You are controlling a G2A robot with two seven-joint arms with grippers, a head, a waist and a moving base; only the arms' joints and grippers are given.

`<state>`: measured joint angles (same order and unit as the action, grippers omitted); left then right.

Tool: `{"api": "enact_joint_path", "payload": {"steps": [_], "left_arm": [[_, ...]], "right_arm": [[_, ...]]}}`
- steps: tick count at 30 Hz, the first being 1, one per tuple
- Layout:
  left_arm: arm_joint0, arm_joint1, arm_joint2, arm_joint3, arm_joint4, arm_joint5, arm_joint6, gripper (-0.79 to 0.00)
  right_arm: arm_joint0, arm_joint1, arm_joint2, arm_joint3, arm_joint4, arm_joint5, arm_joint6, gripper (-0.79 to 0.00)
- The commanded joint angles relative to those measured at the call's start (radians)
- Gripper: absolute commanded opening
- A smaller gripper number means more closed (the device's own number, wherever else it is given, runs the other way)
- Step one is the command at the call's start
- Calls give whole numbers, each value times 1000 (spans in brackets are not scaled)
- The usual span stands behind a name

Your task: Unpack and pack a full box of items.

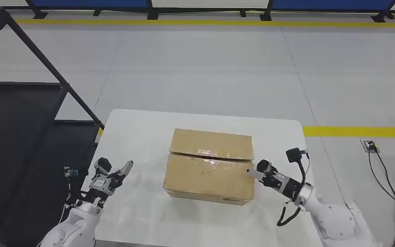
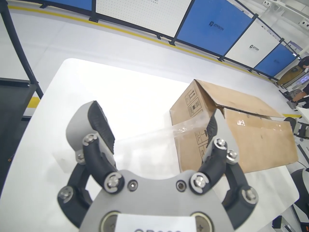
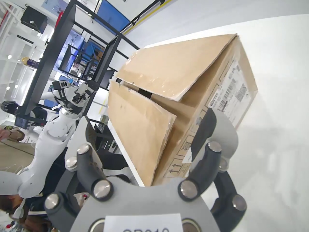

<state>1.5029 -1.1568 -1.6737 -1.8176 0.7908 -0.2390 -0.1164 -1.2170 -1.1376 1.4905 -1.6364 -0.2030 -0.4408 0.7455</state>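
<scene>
Top view: box (image 1: 210,167) mid-table (image 1: 142,129), flaps ajar but down, nothing out | my left pincer (image 1: 116,168) wide, apart from box | right pincer (image 1: 255,170) wide, at box end | unpacking barely begun, I judge

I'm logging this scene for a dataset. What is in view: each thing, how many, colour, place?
box: 1, brown, middle of the table, top flaps partly lifted
tape: 1 strip, clear, trailing from the box's end toward the left gripper
table: 1, white, under the box
rack: 1, black, beside the table
panels: several, blue and white, far wall
left gripper: grey-black, open, apart from the box
right gripper: grey-black, open, at the box's other end
</scene>
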Motion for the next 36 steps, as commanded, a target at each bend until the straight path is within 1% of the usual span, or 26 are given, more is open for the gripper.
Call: {"api": "enact_joint_path", "payload": {"steps": [1,5,11,13,17,20,23,26,29,33,35,36], "left_arm": [[3,-1,2,-1,-4,0,1,0],[5,-1,9,-10,8,-11,5,0],[13,0,14,-32,29,-37,12,0],[13,0,19,-42,37,-41,12,0],[18,0,32,-65,48,-63,11,0],[26,2,46,-80,82,-104,-1,0],[33,6,57,-87,125,-166,-15,0],[41,9,65,-85,150,-230,-23,0],[48,15,67,-82,193,-298,-41,0],[51,27,65,-71,232,-417,-109,0],[47,32,63,-64,270,-447,-139,0],[46,33,67,-60,291,-456,-153,0]], "right_arm": [[17,2,-10,26,72,-48,53,0],[44,10,-2,83,260,-139,171,0],[49,28,26,100,517,-220,379,0],[41,36,31,71,574,-214,420,0],[0,59,33,-32,620,-194,440,0],[-33,81,32,-97,611,-190,444,0],[-59,105,18,-137,574,-196,438,0],[-77,130,-12,-159,493,-204,431,0],[-83,155,-47,-155,425,-221,414,0],[-62,186,-101,-120,360,-212,422,0],[-41,195,-113,-72,328,-203,431,0],[-28,194,-120,-51,345,-194,426,0]]}}
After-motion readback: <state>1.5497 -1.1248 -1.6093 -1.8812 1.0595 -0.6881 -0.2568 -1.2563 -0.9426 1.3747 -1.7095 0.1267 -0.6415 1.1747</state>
